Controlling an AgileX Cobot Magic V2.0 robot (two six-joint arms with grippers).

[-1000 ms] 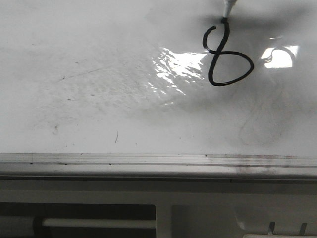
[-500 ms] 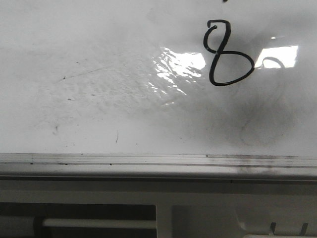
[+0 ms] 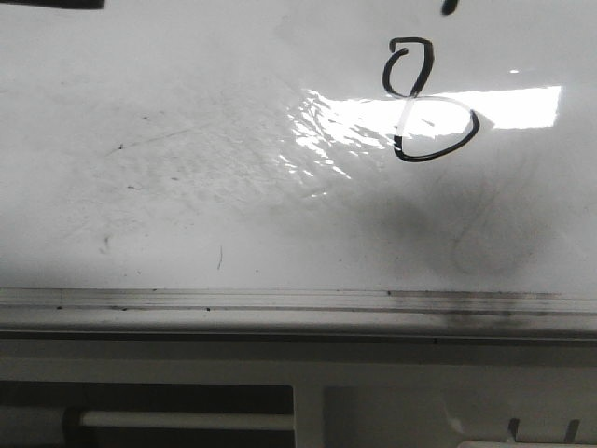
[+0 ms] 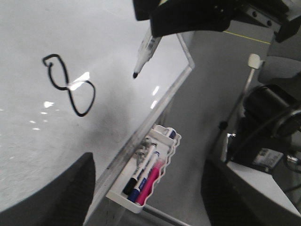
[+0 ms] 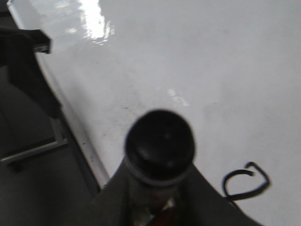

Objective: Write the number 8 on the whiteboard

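The number 8 [image 3: 424, 98] is drawn in black on the whiteboard [image 3: 187, 140], upper right in the front view. It has a small upper loop and a wider lower loop. It also shows in the left wrist view [image 4: 68, 84], and part of it in the right wrist view [image 5: 244, 182]. My right gripper [image 4: 188, 16] is shut on a black-tipped marker [image 4: 145, 51], whose tip hangs off the board beside the 8. The marker's rear end [image 5: 160, 141] fills the right wrist view. My left gripper [image 4: 148, 190] is open and empty, away from the board.
A silver edge rail [image 3: 280, 303] runs along the whiteboard's lower edge. A white tray [image 4: 123, 203] on the rail holds black, blue and pink markers. Bright glare [image 3: 345, 126] lies beside the 8. Grey smudges [image 3: 485, 243] lie below it. Dark equipment [image 4: 268, 117] stands beyond the board's corner.
The marker tip has lifted from the top of the 8 and moved up, almost out of the front view. The upper loop has been closed. The arm's shadow has slid down the board.
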